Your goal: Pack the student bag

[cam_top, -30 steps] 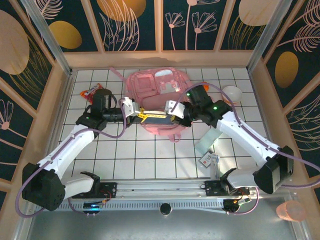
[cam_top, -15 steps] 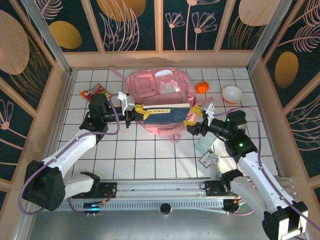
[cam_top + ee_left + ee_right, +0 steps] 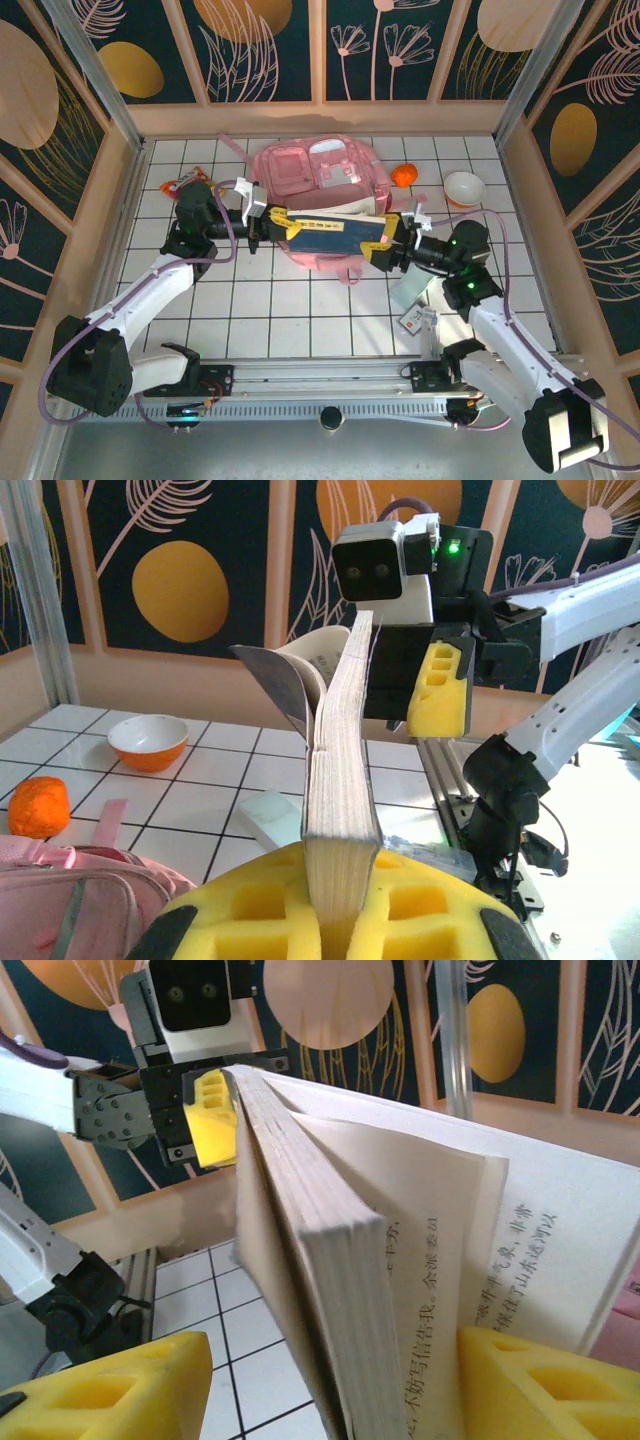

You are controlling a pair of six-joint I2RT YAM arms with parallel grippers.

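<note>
The student bag [image 3: 315, 170] lies pink and flat at the back middle of the table; a corner of the bag [image 3: 80, 890] appears in the left wrist view. A thick paperback book [image 3: 330, 232] hangs edge-up over the bag's near part. My left gripper [image 3: 268, 222] is shut on the book's left end, its yellow pads [image 3: 240, 920] squeezing the page block [image 3: 340, 780]. My right gripper [image 3: 385, 240] stands open astride the right end. In the right wrist view one pad [image 3: 110, 1390] stands apart from the book [image 3: 310, 1260], and the other pad [image 3: 540, 1380] touches fanned pages.
An orange ball [image 3: 403, 176] and a white and orange bowl [image 3: 464, 187] sit right of the bag. A red snack packet [image 3: 185, 182] lies at the back left. A pale flat box [image 3: 412, 290] and a small tagged packet [image 3: 418, 318] lie under the right arm.
My right gripper let go of the book, drew back to the right with jaws opened, then came in again over the book's right end. The left gripper kept its hold throughout.
</note>
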